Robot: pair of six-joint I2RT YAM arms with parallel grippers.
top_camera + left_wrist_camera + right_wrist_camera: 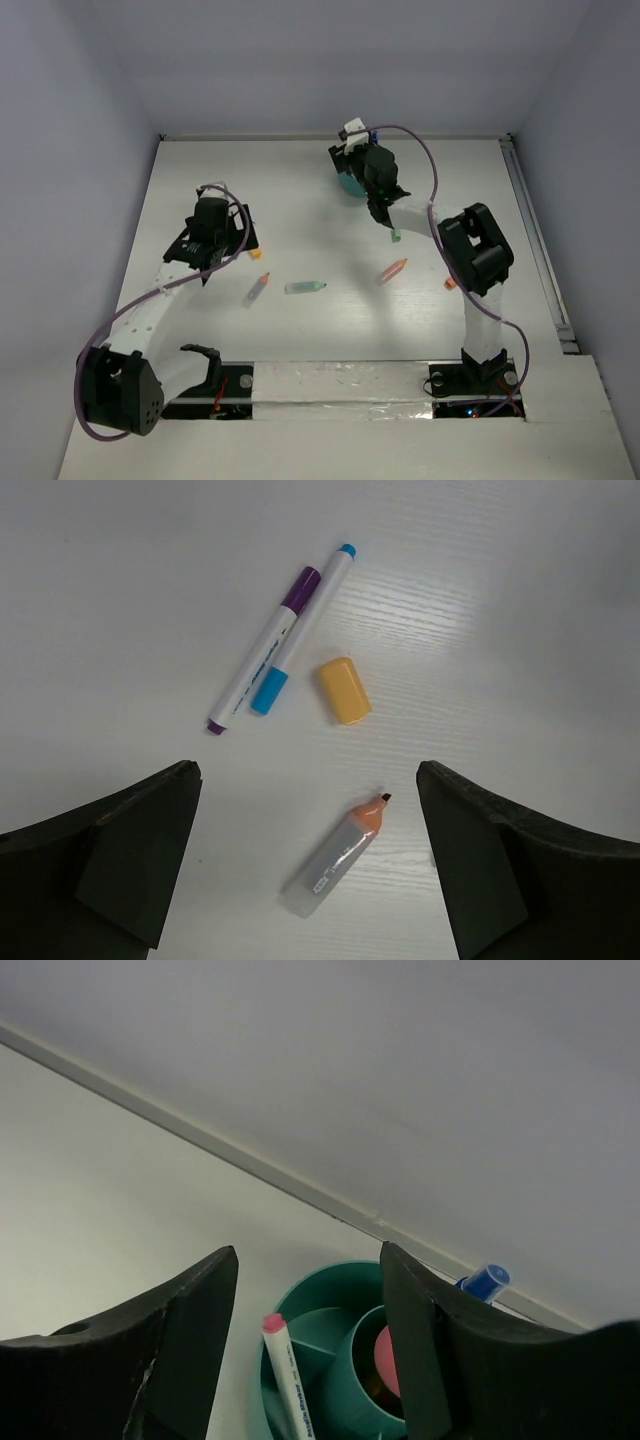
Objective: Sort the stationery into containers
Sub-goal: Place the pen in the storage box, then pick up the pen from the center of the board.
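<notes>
Orange highlighter (338,860) (uncapped) between spread left fingers (125,865); cap (345,690) just beyond.

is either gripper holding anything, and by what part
Nothing is held: left gripper hangs open over the orange highlighter; right gripper is open above the organiser, clear of the pink-tipped pen in it.

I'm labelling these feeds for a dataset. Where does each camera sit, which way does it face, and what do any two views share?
Top external: above and behind the bases, looking down at the white table; left arm and right arm show whole.
Left wrist: faces down at a slant at an orange cap and an uncapped highlighter; its open jaws fill the lower corners.
Right wrist: tilted toward the far wall over the teal organiser; its open jaws flank it.
Shared: top external and left wrist both show the orange cap.
</notes>
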